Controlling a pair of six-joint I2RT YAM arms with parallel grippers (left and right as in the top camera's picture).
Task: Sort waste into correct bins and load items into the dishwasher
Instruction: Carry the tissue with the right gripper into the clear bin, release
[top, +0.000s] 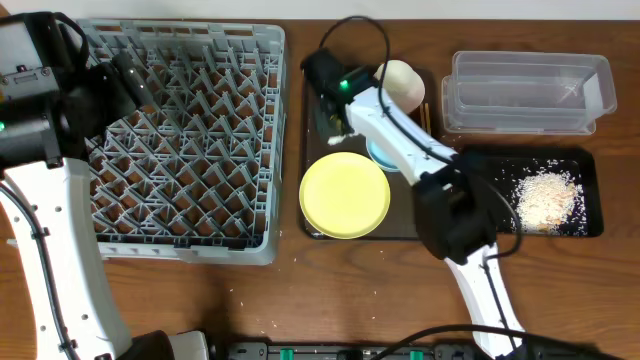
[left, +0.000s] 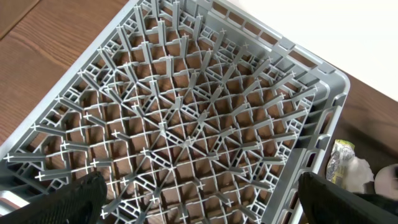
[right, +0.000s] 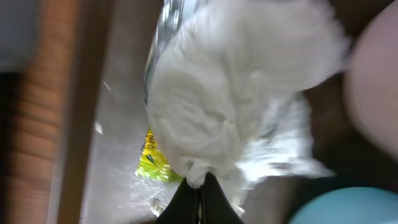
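The grey dish rack (top: 200, 150) fills the left of the tabletop, its pegs bare. The left end effector (left: 199, 196) hangs over it, jaws spread wide and holding nothing. Right of the rack, the brown tray (top: 308, 130) carries the yellow plate (top: 345, 195) and a light blue bowl (top: 378, 152). The clear tub (top: 525, 95) and the rice-speckled black tray (top: 588, 215) sit further right. Near the brown tray's far end the right end effector (right: 200, 186) is clenched on the crumpled white tissue (right: 236, 106), with the yellow-green wrapper (right: 152, 158) just beside it. This looks like the waste-sorting step. The next move calls for a lift clear of the dishes and a carry across to a bin, probably the tub.
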